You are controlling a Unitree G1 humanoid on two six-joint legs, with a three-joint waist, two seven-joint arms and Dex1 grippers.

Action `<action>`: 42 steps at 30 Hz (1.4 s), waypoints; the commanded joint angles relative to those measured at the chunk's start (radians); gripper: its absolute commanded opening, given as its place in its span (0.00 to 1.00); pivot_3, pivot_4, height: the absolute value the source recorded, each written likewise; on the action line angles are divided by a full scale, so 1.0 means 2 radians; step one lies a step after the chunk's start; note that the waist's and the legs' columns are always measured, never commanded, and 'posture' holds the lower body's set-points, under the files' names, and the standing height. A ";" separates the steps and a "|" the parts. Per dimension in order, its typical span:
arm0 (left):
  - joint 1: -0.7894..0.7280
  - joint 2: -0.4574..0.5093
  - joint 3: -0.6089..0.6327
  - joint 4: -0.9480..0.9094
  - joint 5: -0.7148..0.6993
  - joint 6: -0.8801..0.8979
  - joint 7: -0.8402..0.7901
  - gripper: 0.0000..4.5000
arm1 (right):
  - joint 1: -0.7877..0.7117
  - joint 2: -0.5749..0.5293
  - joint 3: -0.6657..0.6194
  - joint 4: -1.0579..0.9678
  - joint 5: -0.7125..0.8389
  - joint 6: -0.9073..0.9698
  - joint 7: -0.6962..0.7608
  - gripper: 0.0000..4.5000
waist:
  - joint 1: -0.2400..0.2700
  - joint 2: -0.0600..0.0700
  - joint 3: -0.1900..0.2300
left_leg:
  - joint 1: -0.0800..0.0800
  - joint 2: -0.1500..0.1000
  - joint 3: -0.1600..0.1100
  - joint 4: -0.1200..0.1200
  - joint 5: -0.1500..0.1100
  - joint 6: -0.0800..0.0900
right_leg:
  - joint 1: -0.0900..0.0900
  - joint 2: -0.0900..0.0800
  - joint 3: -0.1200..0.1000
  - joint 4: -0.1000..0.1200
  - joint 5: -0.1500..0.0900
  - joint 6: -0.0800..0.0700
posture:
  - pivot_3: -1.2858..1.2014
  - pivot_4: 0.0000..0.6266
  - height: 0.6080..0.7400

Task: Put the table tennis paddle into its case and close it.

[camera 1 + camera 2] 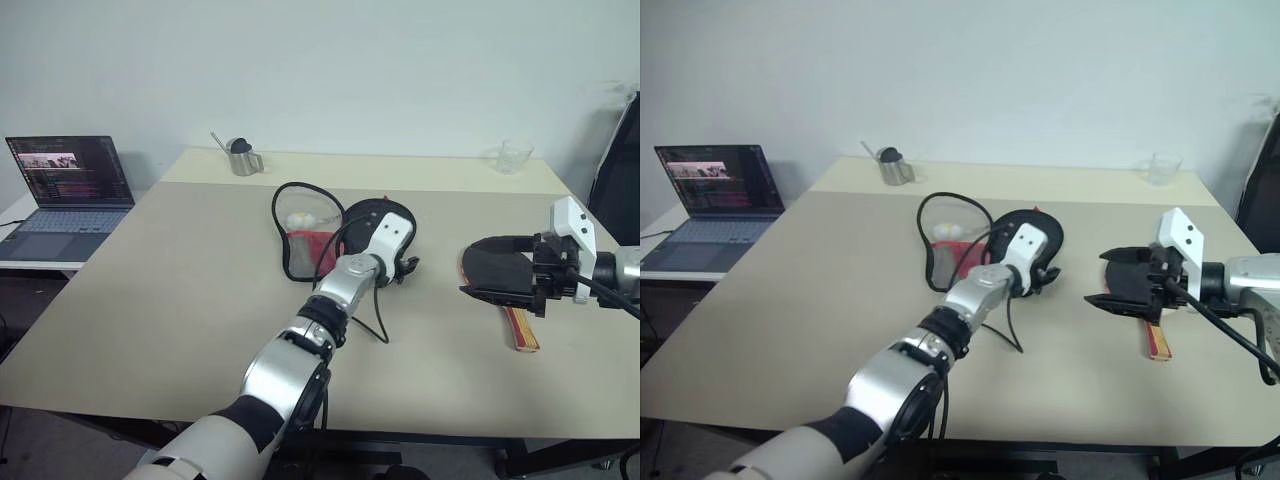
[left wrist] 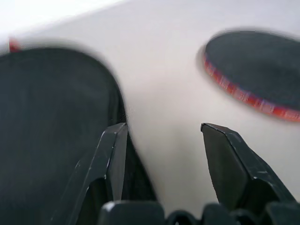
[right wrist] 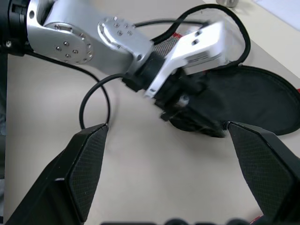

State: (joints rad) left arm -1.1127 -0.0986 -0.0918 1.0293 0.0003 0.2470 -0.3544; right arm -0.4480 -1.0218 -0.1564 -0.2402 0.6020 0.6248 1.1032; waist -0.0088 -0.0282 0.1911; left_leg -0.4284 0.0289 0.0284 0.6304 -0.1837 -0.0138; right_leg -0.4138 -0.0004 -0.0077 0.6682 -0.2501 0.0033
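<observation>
We see the paddle [image 1: 497, 272], a round black rubber face with a striped wooden handle, flat on the table [image 1: 180, 290] beneath the right claw [image 1: 1120, 283], fingers apart. The soft black-and-red case [image 1: 375, 225] lies unzipped beside the left claw [image 1: 403, 268], fingers apart, empty.

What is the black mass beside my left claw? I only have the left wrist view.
Observer: That is the case, lying unzipped on the table with its mesh half spread open beside it.
Operator: And the disc beyond it?
Observer: The paddle; its handle points back toward the robot.
Operator: Is the right claw holding it?
Observer: It seems not. The right claw hovers over it with its fingers wide apart and nothing between them.
</observation>
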 commanded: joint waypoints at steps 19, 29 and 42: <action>0.090 0.283 0.134 -0.143 -0.074 0.151 -0.065 0.60 | -0.027 0.015 0.016 0.015 -0.017 -0.018 0.021 1.00 | -0.008 -0.001 0.000 | 0.006 0.001 0.000 0.000 0.002 -0.001 | 0.003 -0.003 0.000 0.005 -0.001 -0.001 | 0.52 0.24 1.00; 0.068 0.260 0.151 -0.062 -0.101 0.118 -0.093 0.60 | -0.037 0.016 0.022 0.021 -0.020 -0.020 0.025 1.00 | -0.005 -0.002 0.001 | 0.005 0.001 0.000 0.000 0.002 -0.001 | 0.003 -0.004 -0.001 0.005 -0.001 -0.001 | 0.52 0.24 1.00; 0.068 0.261 0.135 -0.078 -0.100 0.141 -0.128 0.99 | -0.035 0.015 0.019 0.018 -0.021 -0.017 0.026 1.00 | -0.005 -0.003 0.001 | 0.005 0.001 0.000 0.000 0.002 -0.001 | 0.003 -0.004 -0.001 0.005 -0.001 -0.001 | 0.52 0.24 1.00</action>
State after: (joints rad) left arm -0.9602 0.4145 0.1828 0.9155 -0.1836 0.5248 -0.5841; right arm -0.5018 -0.9834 -0.0971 -0.1909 0.5607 0.5986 1.1548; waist -0.0181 -0.0336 0.1941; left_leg -0.4177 0.0311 0.0281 0.6303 -0.1801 -0.0162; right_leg -0.4076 -0.0083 -0.0091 0.6779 -0.2516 0.0011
